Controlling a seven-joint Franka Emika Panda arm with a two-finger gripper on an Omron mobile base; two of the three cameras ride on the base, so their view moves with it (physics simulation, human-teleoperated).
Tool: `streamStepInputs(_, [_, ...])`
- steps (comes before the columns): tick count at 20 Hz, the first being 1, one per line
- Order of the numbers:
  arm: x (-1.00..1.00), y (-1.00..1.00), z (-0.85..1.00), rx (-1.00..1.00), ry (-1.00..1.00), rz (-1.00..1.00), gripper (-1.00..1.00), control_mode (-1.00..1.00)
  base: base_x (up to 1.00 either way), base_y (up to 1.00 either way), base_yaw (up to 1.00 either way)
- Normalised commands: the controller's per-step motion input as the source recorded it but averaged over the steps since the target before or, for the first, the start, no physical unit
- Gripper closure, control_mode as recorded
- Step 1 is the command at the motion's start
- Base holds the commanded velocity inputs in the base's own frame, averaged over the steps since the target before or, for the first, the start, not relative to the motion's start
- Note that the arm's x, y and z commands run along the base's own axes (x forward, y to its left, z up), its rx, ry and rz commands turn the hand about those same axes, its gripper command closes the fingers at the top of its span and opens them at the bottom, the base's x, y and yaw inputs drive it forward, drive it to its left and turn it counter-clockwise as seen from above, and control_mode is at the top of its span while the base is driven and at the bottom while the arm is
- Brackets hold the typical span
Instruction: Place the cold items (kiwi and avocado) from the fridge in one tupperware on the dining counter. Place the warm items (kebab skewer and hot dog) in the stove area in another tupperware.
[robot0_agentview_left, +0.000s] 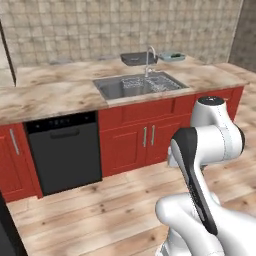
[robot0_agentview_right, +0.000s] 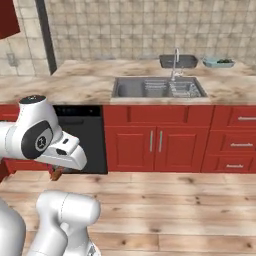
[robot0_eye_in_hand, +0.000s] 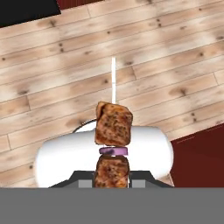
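I have the pincer (robot0_eye_in_hand: 112, 181) clamped on the kebab skewer (robot0_eye_in_hand: 113, 131), gripping it at the lower meat chunk. In the hand view the skewer runs from 6 o'clock toward 12: browned chunk, purple onion slice, a second chunk, then the bare white stick pointing out over the wooden floor (robot0_eye_in_hand: 52, 74). In the right base view a brown bit of it peeks out below the hand at about 8 o'clock from the picture's centre.

The arm is folded close to the base, so I read this as carrying, not placing. Ahead at 12 o'clock stands the counter (robot0_agentview_left: 55, 90) with the sink (robot0_agentview_left: 135, 85) and faucet (robot0_agentview_left: 150, 57); the dishwasher (robot0_agentview_left: 62, 150) sits under it toward 9 o'clock in the left base view. Behind the sink I see a dark tray-like thing (robot0_agentview_right: 178, 61) and a pale bowl-like thing (robot0_agentview_right: 218, 62) holding something dark; I cannot tell whether either is a tupperware.

My judgement: one warm item is picked up and not yet put down. The hot dog, kiwi and avocado I cannot place from here, so I count them as still to do.
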Motion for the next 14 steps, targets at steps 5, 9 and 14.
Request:
streamStepInputs(5, [0.0,0.0,0.0,0.0,0.0,0.0,1.0,1.0,1.0,-0.28,-0.36])
streamStepInputs(9, [0.0,0.0,0.0,0.0,0.0,0.0,1.0,1.0,1.0,-0.4,-0.4])
streamStepInputs(14, [0.0,0.0,0.0,0.0,0.0,0.0,1.0,1.0,0.94,-0.36,-0.49])
